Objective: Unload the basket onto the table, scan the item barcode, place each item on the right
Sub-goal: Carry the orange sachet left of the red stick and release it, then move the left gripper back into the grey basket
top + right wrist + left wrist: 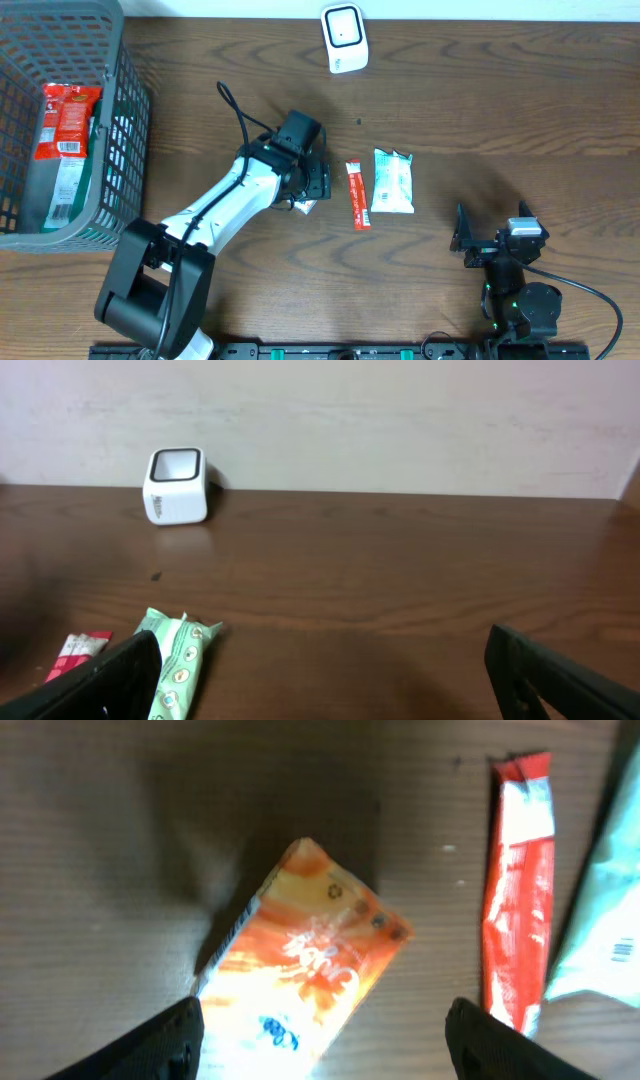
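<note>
An orange and white packet (300, 960) lies flat on the wooden table, right under my left gripper (325, 1025). That gripper is open, its fingers wide on either side of the packet's lower end and not touching it. In the overhead view only a white corner of the packet (306, 207) peeks from beneath the left gripper (312, 185). The white barcode scanner (343, 37) stands at the table's far edge, also in the right wrist view as the scanner (177, 485). My right gripper (497, 238) rests open and empty near the front right.
A red stick packet (358, 196) and a pale green packet (392, 181) lie side by side just right of the left gripper. A grey mesh basket (125, 150) at the far left holds a red packet (66, 120) and another item.
</note>
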Controlling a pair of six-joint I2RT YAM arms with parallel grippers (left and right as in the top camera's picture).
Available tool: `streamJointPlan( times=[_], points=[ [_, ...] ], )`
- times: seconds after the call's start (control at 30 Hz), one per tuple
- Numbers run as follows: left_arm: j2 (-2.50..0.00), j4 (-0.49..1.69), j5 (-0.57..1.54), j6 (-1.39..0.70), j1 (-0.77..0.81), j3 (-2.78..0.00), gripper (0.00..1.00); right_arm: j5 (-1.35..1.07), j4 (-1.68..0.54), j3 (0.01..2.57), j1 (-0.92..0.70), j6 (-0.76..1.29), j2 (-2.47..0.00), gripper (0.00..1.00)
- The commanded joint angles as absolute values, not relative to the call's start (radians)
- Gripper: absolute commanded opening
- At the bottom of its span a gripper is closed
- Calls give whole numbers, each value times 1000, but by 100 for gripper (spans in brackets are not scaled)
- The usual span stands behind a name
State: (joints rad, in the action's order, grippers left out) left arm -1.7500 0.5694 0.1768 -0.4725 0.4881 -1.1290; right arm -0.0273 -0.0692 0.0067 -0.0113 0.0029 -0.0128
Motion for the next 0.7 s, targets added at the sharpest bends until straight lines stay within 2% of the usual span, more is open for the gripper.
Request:
streamJointPlan(
  times=[0.0,0.17,0.33,0.67],
  points=[
    [-1709,661,167,-443,474,-1276,78,-31,-72,6,0,-8,-9,99],
    [-1681,891,118,-381,399,-1495,78,-31,-72,6,0,-8,-9,99],
    [-1652,1052,93,-343,259,-1664,78,-31,-72,6,0,-8,-9,99],
    [-1501,1019,92,-283,-86,-1766,78,-31,-72,6,0,-8,-9,99]
  ],
)
